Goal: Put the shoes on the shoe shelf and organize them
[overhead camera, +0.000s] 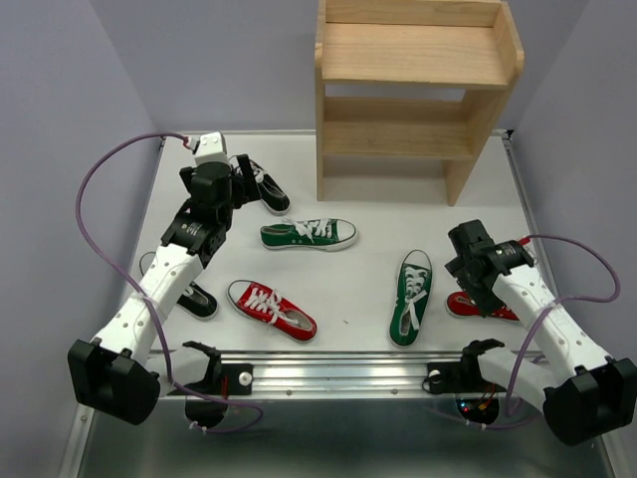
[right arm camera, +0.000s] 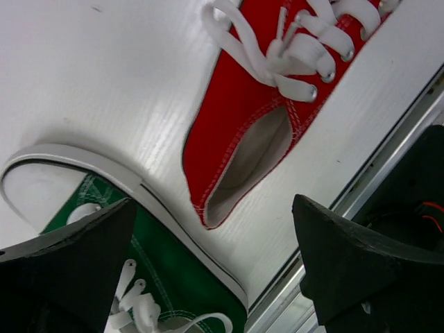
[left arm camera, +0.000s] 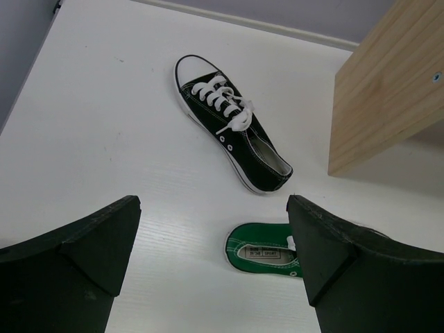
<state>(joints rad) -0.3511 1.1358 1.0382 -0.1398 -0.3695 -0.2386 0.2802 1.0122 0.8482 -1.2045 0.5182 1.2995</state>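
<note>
The pale, unpainted wooden shoe shelf (overhead camera: 418, 60) stands at the far edge of the counter (overhead camera: 398, 214), close to the right wall. All six shoes lie on the white, faintly grained counter in front of it. Bare counter shows between the shelf's foot and a green shoe (overhead camera: 309, 234) lying crosswise mid-counter. A second green shoe (overhead camera: 411, 297) points away from the metal rail (overhead camera: 338, 370) along the near edge, and a red shoe (overhead camera: 271, 309) lies slantwise just inside that rail.

The left tool (left arm camera: 211, 211) hangs wide open, holding nothing, near a black shoe (left arm camera: 232, 132) just left of the shelf's side panel. Its wrist view shows the canvas stitching, white rubber toe cap and loose lace. A second black shoe (overhead camera: 194, 299) is half hidden under the left arm, near the left edge.

The right tool (right arm camera: 214, 208), jaws wide apart and empty, hovers over the other red shoe (right arm camera: 257, 118) — from above, the arm covers most of it. The wrist view shows its heel opening just beside the second green shoe's rubber toe.
</note>
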